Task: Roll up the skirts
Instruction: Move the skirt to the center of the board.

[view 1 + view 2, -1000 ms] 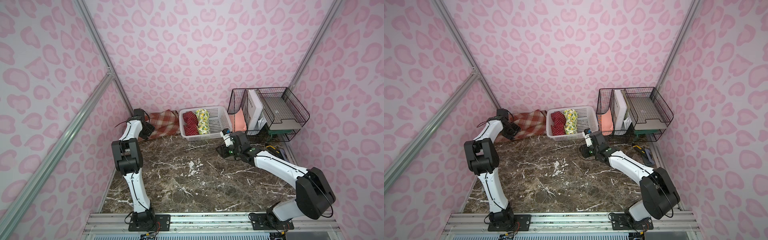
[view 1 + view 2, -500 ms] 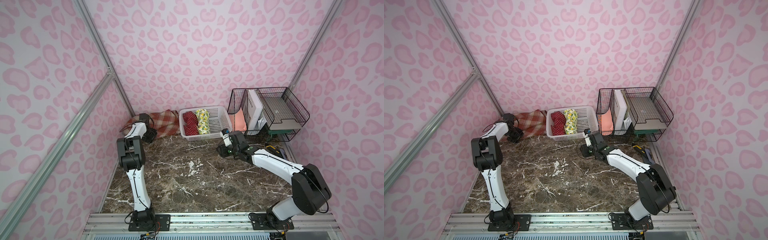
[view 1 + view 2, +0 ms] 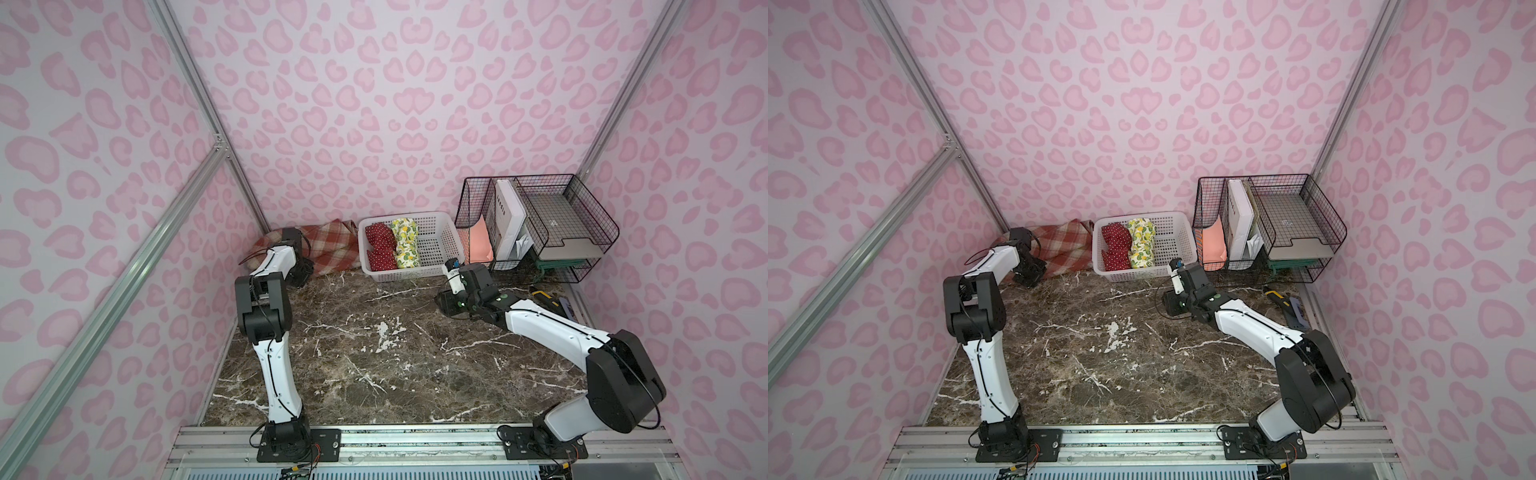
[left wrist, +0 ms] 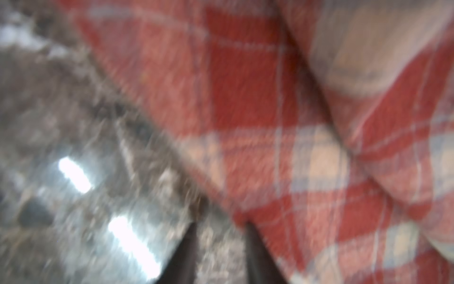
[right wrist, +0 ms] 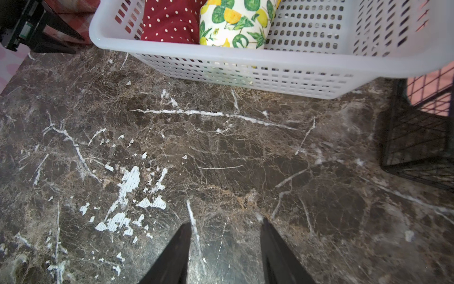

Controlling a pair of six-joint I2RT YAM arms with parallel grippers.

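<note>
- The left pincer (image 4: 220, 225) is open. Its two dark fingers stand apart, with bare table (image 3: 374, 365) between them, and it holds nothing. One finger is right at the edge of the plaid skirt (image 3: 332, 245). The picture is too blurry to tell if it touches.
- The right pincer (image 5: 226, 221) is open too. It holds nothing and hangs over bare table, near the front of the white basket (image 3: 440, 241).
- The left arm stands up from the front edge of the table, bends at the elbow and reaches into the back left corner.
- The right arm starts at the front right corner and stretches low toward the basket.
- There are three skirts. The plaid one lies in a bunch in the back left corner, just beside the basket. The red dotted skirt (image 3: 380, 245) and the lemon skirt (image 3: 406, 245) are rolled up side by side in the basket.
- There is one basket at the back edge, one black wire rack (image 3: 582, 216) in the back right corner, and two arms.
</note>
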